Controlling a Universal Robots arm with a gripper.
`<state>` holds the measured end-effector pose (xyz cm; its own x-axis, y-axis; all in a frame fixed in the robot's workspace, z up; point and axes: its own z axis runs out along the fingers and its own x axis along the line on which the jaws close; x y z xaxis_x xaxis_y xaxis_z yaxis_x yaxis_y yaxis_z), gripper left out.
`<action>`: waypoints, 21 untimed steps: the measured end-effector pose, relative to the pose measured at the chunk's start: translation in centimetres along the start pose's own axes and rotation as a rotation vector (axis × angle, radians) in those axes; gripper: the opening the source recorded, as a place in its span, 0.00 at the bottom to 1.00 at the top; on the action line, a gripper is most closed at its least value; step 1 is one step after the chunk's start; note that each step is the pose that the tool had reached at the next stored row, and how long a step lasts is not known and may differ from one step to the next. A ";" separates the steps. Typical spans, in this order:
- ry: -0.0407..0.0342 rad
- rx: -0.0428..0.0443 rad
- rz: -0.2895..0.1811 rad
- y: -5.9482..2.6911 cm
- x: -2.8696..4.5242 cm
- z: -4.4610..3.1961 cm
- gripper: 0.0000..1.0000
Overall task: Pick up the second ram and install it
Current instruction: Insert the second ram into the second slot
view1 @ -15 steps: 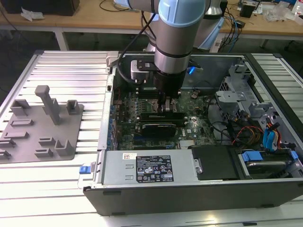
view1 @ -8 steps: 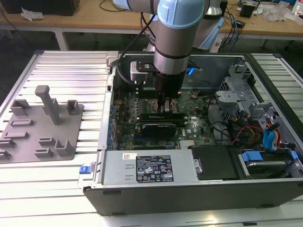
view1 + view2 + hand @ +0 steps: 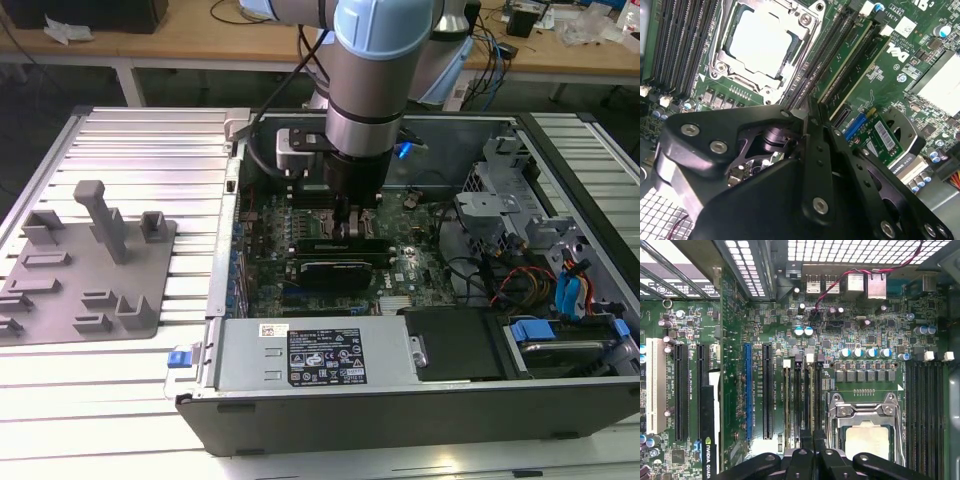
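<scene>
My gripper (image 3: 352, 228) reaches down into the open computer case, just over the memory slots beside the silver processor socket (image 3: 867, 437). In both wrist views its black fingers (image 3: 816, 150) stand pressed close together, and the gripper (image 3: 813, 439) is shut on nothing. The ram shows edge-on as a thin strip running along a slot. The gripper (image 3: 809, 111) lines up with the black slots nearest the socket (image 3: 765, 40). Another green memory stick (image 3: 850, 57) sits seated in a neighbouring slot.
The case (image 3: 400, 400) lies open on a ribbed table. Inside are a black card (image 3: 335, 268), a power supply (image 3: 310, 350) at the front, and drive bays with cables (image 3: 560, 280) on the exterior view's right. A grey fixture plate (image 3: 60, 295) with blocks lies on the exterior view's left.
</scene>
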<state>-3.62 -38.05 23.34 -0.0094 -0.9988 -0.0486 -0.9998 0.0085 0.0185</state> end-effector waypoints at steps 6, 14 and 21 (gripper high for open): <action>0.0003 0.0005 0.000 -0.01 0.04 0.59 0.09; -0.0003 0.0008 0.000 -0.03 0.04 0.97 0.16; -0.0003 0.0016 0.000 0.03 -0.07 -1.29 0.16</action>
<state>-3.62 -38.04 24.63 -0.0094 -0.9988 -0.0490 -0.9998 0.0086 0.0169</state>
